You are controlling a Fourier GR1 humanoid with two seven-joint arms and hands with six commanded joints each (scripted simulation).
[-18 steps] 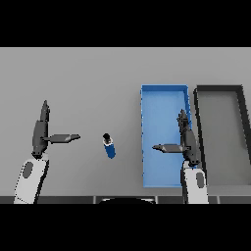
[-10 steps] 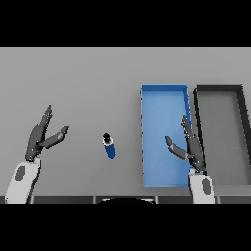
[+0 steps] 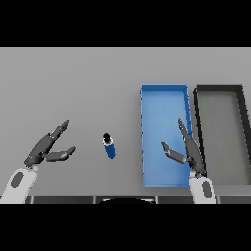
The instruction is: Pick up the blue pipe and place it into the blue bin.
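Note:
A short blue pipe point(image 3: 109, 146) with a dark end stands upright on the grey table, left of the blue bin point(image 3: 164, 95). My left hand point(image 3: 47, 148) is open at the lower left, a hand's width left of the pipe and apart from it. Over the bin's near right part my right hand point(image 3: 188, 150) is open too, fingers pointing away, holding nothing. The bin shows nothing inside it.
A dark grey bin point(image 3: 219, 93) stands directly right of the blue bin, their long sides close together. The table's near edge point(image 3: 63, 197) runs just below both hands.
Both arms have drawn back toward the near edge and lowered. The left hand has turned inward to the right. The pipe has not moved.

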